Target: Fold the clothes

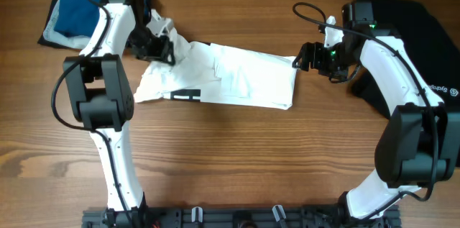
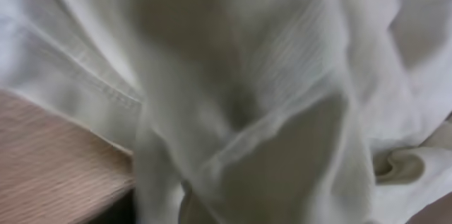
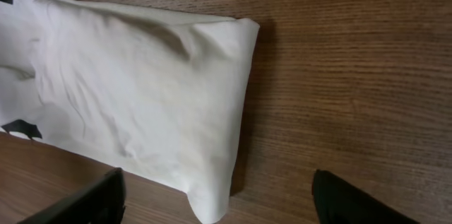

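T-shirt [image 1: 237, 77] bunches at left jaws, just clear of spread right jaws.

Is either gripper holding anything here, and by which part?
The left gripper is closing on the bunched, lifted end of the white T-shirt, nearest the blue shirt. The right gripper is open beside the folded end, holding nothing.
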Motion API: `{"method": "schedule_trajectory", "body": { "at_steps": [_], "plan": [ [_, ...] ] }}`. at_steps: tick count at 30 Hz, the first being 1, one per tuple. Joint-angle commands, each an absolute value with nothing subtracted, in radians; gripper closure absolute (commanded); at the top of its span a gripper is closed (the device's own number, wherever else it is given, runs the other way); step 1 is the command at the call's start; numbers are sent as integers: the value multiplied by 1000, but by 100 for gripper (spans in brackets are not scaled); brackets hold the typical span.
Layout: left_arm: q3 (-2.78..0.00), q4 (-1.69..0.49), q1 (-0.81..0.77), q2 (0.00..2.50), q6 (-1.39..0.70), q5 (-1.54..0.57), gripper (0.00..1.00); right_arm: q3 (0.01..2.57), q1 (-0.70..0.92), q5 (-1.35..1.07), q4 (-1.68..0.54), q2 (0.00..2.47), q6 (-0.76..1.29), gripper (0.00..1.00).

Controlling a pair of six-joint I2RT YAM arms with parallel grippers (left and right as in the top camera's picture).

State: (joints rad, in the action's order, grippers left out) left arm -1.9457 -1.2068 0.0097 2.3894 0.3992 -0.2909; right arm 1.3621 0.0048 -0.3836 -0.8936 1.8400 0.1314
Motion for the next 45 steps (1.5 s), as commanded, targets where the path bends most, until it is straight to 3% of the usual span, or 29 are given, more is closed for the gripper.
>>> {"method": "schedule_trajectory", "body": {
  "at_steps": [1,4,6,7,22,45],
  "plan": [
    [-1928,-1239,14,2431,397,-315,96,1382,6,-366,-890,1808,164,30],
    [-1928,-1243,23,2428,345,-315,96,1382,15,-366,-879,1808,178,62],
    [-1928,-1246,30,2412,297,-315,96,1379,39,-369,-876,1809,186,89],
    [-1928,-1246,31,2400,275,-314,96,1370,55,-369,-870,1809,187,96],
    [-1928,-1280,4,2159,201,-381,96,1147,145,-378,-556,1953,316,96],
    [-1930,-1067,-500,2146,-29,-569,96,1147,145,-443,-520,2010,320,96]
  ]
}}
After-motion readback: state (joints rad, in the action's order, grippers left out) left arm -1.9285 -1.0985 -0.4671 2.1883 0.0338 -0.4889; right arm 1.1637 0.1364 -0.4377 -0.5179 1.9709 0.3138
